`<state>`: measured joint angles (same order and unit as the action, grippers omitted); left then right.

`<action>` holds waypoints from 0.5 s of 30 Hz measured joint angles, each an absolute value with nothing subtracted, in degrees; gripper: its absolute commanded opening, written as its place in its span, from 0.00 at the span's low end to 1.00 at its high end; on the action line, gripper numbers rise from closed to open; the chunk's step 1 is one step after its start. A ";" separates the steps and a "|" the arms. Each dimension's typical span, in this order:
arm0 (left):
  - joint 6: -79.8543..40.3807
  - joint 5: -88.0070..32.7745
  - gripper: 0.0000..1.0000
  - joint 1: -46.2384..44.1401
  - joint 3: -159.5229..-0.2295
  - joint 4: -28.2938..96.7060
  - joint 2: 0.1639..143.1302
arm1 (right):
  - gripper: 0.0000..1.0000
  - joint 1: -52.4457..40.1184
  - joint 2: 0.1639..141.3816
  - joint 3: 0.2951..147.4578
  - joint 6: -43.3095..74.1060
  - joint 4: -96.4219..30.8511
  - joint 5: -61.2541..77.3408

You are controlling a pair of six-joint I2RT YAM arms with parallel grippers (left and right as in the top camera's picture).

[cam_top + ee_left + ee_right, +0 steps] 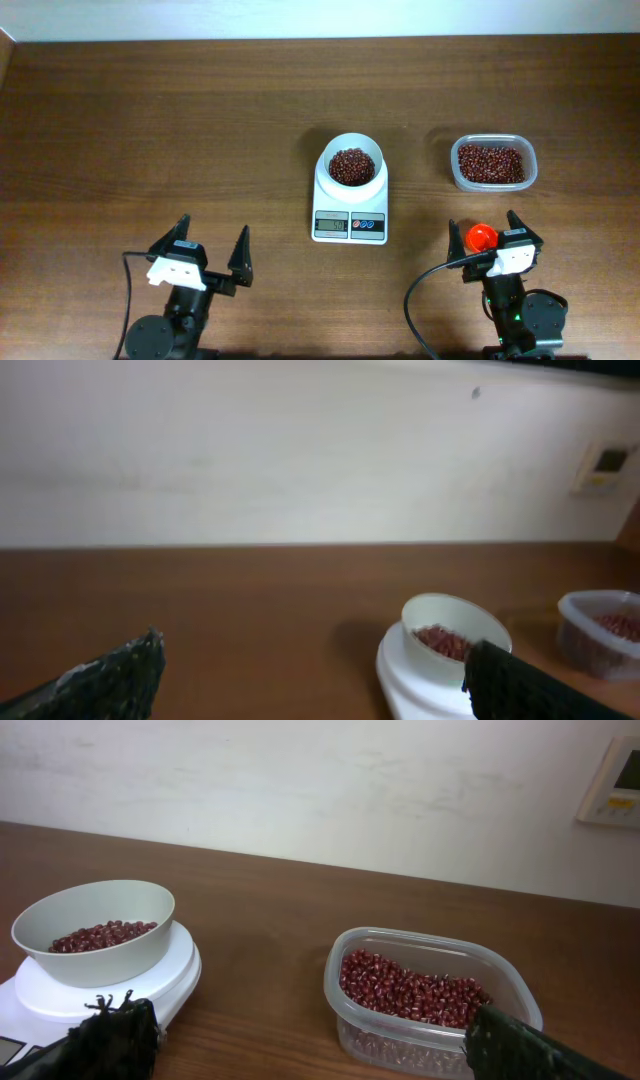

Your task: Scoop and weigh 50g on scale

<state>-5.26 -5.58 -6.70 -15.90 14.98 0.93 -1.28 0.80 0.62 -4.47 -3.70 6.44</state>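
The white scale (349, 211) stands mid-table, display facing me, with a white bowl (351, 150) on top. Dark red-brown beans (350, 167) lie in the bowl, and they also show in the right wrist view (102, 935). My left gripper (215, 226) is open over bare wood, near and to the left of the scale (402, 678). My right gripper (484, 226) is open near and to the right of the scale (172, 972), its fingertips wide apart and bare in the wrist view. From overhead an orange-red round thing (481, 238) shows between its fingers; whether it touches them I cannot tell.
A clear plastic tub (493, 182) holding many more beans (410, 990) stands right of the scale, just beyond my right gripper. A pale wall with a small panel (620, 780) runs behind the table's far edge. Black cables trail from both grippers.
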 measured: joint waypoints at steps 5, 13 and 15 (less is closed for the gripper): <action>-5.43 -5.72 0.99 -6.76 -10.68 7.16 0.84 | 0.99 -1.28 0.80 0.60 -4.51 -3.70 6.44; -5.48 -5.74 0.99 -6.76 -1.50 -3.33 0.84 | 0.99 -1.28 0.80 0.62 -4.49 -3.70 6.44; -5.45 -5.76 0.99 -6.76 -0.71 -3.31 0.84 | 0.99 -1.28 0.80 0.62 -4.49 -3.70 6.44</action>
<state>-5.45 -5.76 -6.76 -0.71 -3.31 0.84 -1.28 0.80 0.62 -4.49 -3.70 6.44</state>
